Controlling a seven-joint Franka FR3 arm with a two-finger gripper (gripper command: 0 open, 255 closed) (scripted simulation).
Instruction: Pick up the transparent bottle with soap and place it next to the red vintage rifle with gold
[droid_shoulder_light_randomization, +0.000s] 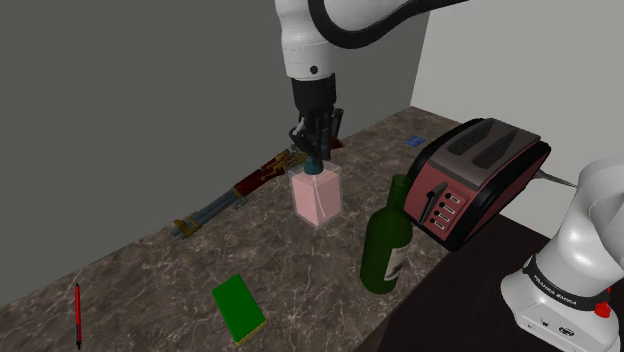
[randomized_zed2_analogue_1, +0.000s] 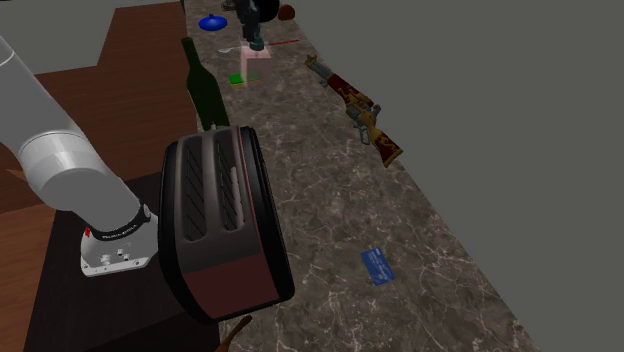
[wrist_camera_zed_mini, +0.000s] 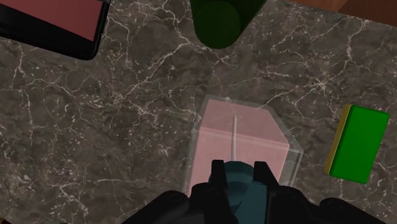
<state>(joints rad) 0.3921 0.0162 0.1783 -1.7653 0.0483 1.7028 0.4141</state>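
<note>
The clear, square bottle (droid_shoulder_light_randomization: 316, 197), filled with pink soap and capped by a teal pump, stands upright near the red-and-gold rifle (droid_shoulder_light_randomization: 235, 190). The gripper (droid_shoulder_light_randomization: 314, 155) pinches its pump. Below is a dark marbled table (droid_shoulder_light_randomization: 150, 270), with grey walls (droid_shoulder_light_randomization: 120, 100) behind.

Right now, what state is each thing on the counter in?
gripper: shut on the soap bottle
soap bottle: upright, filled with pink liquid
green bottle: upright
toaster: upright, slots empty
rifle: lying flat
green block: lying flat
</note>
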